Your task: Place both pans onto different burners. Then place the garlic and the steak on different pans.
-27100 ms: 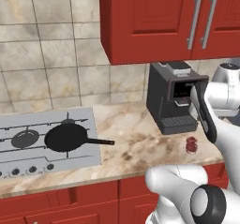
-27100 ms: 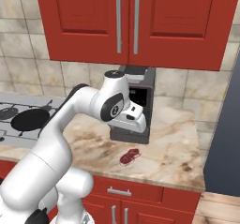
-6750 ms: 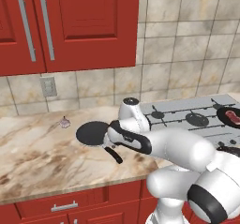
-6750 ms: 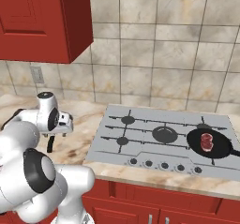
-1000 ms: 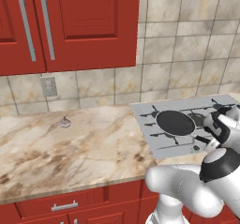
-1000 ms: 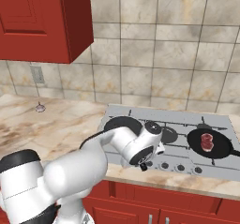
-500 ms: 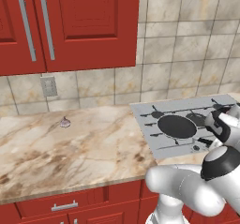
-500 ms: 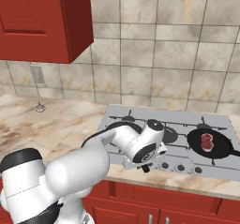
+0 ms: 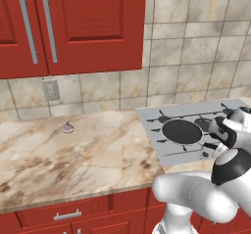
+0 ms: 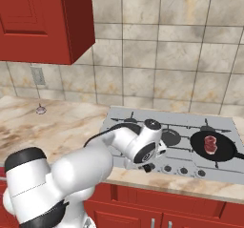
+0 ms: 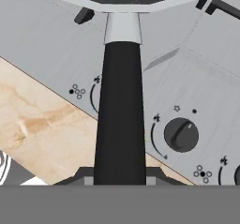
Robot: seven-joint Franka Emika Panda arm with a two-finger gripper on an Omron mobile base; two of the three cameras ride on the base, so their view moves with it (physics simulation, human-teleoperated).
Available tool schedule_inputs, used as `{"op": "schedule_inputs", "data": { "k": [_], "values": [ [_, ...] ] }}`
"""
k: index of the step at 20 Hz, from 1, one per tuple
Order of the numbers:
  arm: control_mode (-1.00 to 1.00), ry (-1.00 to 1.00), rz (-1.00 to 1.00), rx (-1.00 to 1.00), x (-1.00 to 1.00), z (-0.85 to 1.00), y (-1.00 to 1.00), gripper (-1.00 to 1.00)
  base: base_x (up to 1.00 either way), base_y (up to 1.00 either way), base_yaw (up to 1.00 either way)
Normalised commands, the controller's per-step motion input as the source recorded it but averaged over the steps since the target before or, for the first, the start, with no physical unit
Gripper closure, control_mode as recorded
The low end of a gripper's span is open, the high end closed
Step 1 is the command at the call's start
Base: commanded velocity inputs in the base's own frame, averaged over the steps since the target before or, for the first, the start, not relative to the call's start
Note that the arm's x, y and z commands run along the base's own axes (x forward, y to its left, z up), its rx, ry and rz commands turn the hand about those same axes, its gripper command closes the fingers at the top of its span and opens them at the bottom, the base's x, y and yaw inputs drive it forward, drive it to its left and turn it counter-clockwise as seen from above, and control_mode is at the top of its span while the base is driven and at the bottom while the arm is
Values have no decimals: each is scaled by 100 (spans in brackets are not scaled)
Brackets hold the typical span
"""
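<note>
Clearly, a rigid pan (image 9: 182, 131) is held just above the cooktop's (image 10: 143, 115) near-left burner, jaws pinching its handle (image 11: 120, 110).
Stiff and front-heavy, it is best held along that handle; garlic (image 9: 68, 128) lies at nine o'clock on the counter (image 9: 73, 154), steak (image 10: 209, 143) in the other pan (image 10: 212, 146).

— What lies around the cooking area?

— A marbled beige counter (image 9: 73, 154) runs left from it, with red drawers (image 9: 68, 213) below. A tiled wall (image 10: 157, 65) stands at the far side.

— And higher up?

— Red cupboards (image 9: 73, 22) hang over the counter; two grey bar handles (image 9: 38, 28) stand upright on the doors. A pale socket (image 9: 50, 89) sits on the tiles beneath them.

— Anything near the front edge?

— A row of dark round knobs (image 10: 183, 171); one (image 11: 181, 135) shows close, on the grey panel.
</note>
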Motion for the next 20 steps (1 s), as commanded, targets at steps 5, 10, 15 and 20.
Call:
{"op": "schedule_inputs", "data": {
  "k": [5,10,15,20],
  "values": [
    [-100,1,1,-1,8,-10,0,100,0,0,0],
    [-100,0,0,0,3,-8,0,100,0,0,0],
    [-100,0,0,0,16,-13,0,100,0,0,0],
    [-100,0,0,0,22,-14,0,100,0,0,0]
  ]
}}
